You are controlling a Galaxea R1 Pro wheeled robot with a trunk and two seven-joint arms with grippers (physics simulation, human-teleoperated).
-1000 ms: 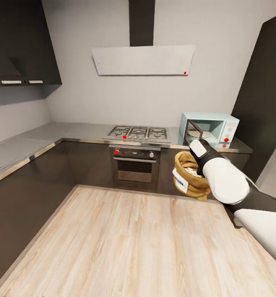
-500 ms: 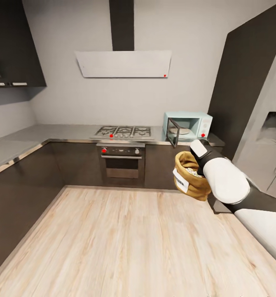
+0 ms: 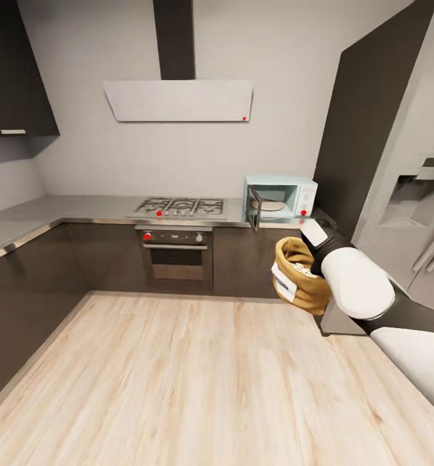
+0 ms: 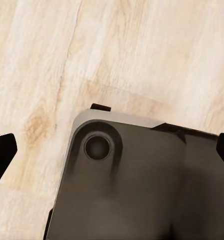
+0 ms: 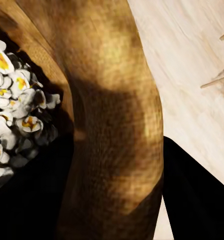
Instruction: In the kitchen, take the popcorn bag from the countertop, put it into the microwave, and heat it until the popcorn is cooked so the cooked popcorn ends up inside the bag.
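Note:
My right gripper [image 3: 311, 254] is shut on the rolled rim of the popcorn bag [image 3: 295, 281], a tan-orange sack with a white label, held in the air over the wooden floor. In the right wrist view the bag's wall [image 5: 112, 100] sits between my dark fingers, and white-and-yellow popcorn [image 5: 11, 115] fills its mouth. The mint-blue microwave [image 3: 282, 197] stands on the worktop beyond the bag, its dark door swung open. My left gripper [image 4: 112, 150] is open above the floor and part of my base. The pale countertop is in view.
A steel worktop [image 3: 81, 208] with a gas hob [image 3: 180, 207] runs along the back wall, with a dark built-in oven [image 3: 176, 255] below it. A tall dark cabinet [image 3: 366, 129] and a grey fridge [image 3: 424, 213] stand at the right. Wooden floor [image 3: 178, 375] spreads ahead.
The whole picture has shifted left and the kitchen looks smaller, so the camera has turned right and drawn back. The bag stays held in my right gripper.

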